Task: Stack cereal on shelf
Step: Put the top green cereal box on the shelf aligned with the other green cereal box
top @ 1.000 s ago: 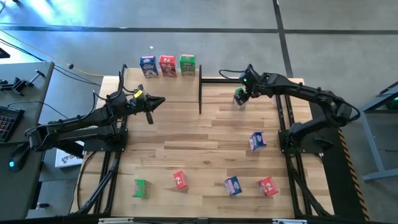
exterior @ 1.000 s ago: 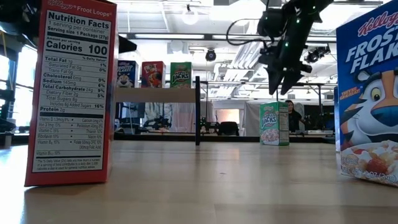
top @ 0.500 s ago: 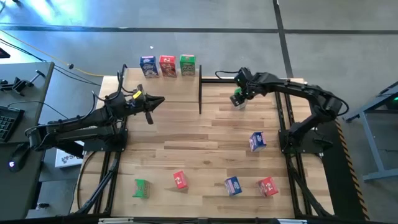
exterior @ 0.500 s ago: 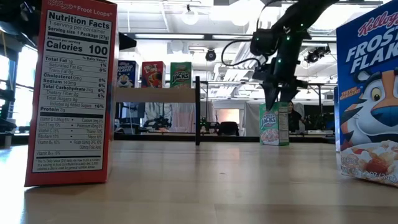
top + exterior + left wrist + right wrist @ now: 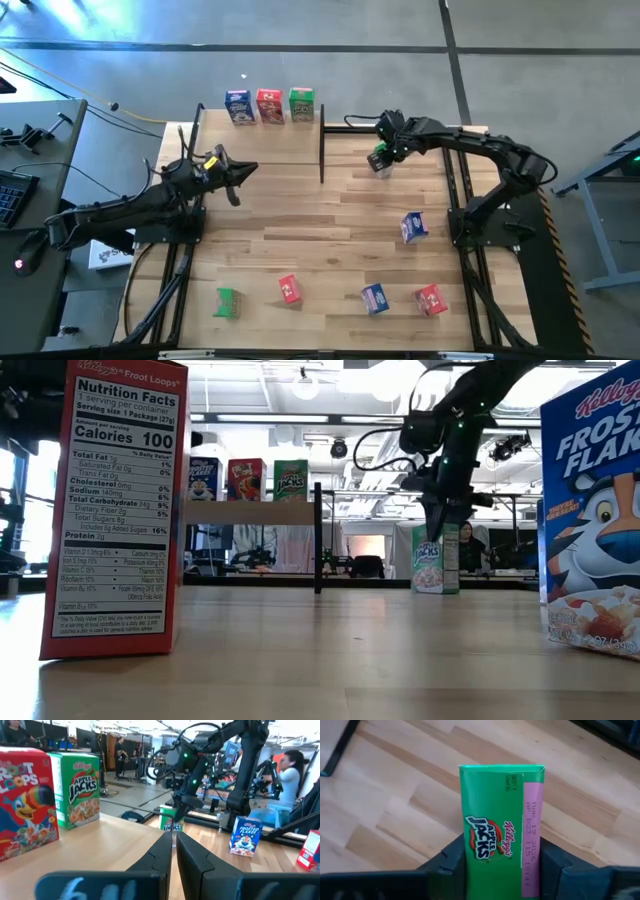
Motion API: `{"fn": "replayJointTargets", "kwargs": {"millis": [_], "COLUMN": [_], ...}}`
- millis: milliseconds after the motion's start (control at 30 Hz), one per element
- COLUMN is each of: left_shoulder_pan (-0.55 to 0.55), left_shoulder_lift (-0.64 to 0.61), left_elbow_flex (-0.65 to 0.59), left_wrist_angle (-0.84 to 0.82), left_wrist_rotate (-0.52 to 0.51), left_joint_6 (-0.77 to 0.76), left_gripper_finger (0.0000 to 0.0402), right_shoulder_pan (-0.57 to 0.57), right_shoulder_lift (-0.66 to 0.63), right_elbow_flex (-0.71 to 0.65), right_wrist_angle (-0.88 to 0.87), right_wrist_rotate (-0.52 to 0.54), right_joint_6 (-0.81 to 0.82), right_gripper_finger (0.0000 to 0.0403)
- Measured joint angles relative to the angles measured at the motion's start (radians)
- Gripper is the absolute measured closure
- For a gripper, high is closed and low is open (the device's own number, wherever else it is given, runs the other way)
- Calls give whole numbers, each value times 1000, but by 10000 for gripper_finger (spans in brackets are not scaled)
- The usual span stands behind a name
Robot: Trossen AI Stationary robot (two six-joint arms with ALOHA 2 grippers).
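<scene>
A green cereal box (image 5: 383,163) stands upright on its base at the table's far right, with my right gripper (image 5: 502,857) shut on it from above; the low view shows the gripper (image 5: 438,530) over the box (image 5: 435,565). The shelf (image 5: 250,512) at the far left carries a blue (image 5: 238,105), a red (image 5: 268,104) and a green box (image 5: 301,103), all upright. My left gripper (image 5: 233,187) is shut on nothing. It hovers level at the left, in front of the shelf. My right gripper pinches the green box's upper part (image 5: 470,855) between its two fingers, one on each broad face. The fingers point steeply down from above. The box stays nearly upright with its base (image 5: 435,590) on the table.
Loose boxes lie toward the near edge: green (image 5: 227,302), red (image 5: 289,289), blue (image 5: 374,298), red (image 5: 431,299), and a blue one (image 5: 413,227) farther back. A black shelf post (image 5: 322,150) stands left of the held box. Bare wood lies mid-table.
My right gripper has come down over the green box and shut on it. The box has shifted slightly along the table. My left gripper has drawn back toward the table's left edge and sunk a little, staying shut.
</scene>
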Motion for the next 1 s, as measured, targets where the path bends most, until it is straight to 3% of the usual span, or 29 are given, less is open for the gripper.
{"fn": "replayJointTargets", "kwargs": {"millis": [267,667,833,1000], "left_shoulder_pan": [0,0,0,0], "left_shoulder_lift": [-52,-51,-51,-51], "left_elbow_flex": [0,0,0,0], "left_wrist_angle": [-45,-55,-56,-63], "left_wrist_rotate": [1,11,11,12], "left_joint_6": [-1,10,10,13], "left_gripper_finger": [383,383,383,383], "right_shoulder_pan": [85,270,351,407], "right_shoulder_lift": [-27,-31,-31,-16], "right_elbow_flex": [55,532,627,612], "right_wrist_angle": [-40,-245,-225,-74], "right_wrist_rotate": [15,143,167,143], "right_joint_6": [19,-106,-195,-253], "right_gripper_finger": [262,260,260,260]}}
